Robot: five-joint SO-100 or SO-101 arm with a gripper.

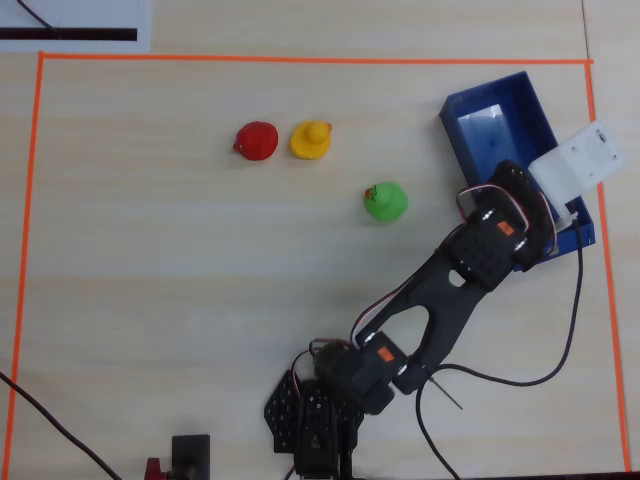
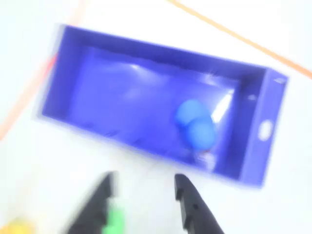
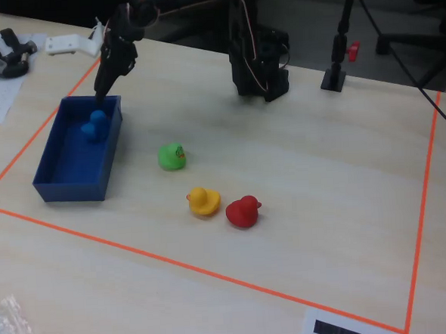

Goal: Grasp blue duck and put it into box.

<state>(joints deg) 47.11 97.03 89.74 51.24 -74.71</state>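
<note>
The blue duck [image 2: 195,124] lies inside the dark-blue box [image 2: 161,51], near its right end in the blurred wrist view. In the fixed view the duck [image 3: 93,126] sits at the far end of the box [image 3: 76,183]. My gripper [image 2: 145,179] is open and empty, with its jaws apart just outside the box's near wall. In the fixed view it [image 3: 100,89] hangs over the box's far rim, just above the duck. In the overhead view the arm and its white camera mount cover the duck and part of the box [image 1: 495,95].
A green duck [image 1: 385,201] stands left of the box, with a yellow duck [image 1: 311,139] and a red duck [image 1: 257,140] further left. An orange tape line [image 1: 300,59] frames the work area. The arm's base [image 3: 258,62] stands at the table's far side.
</note>
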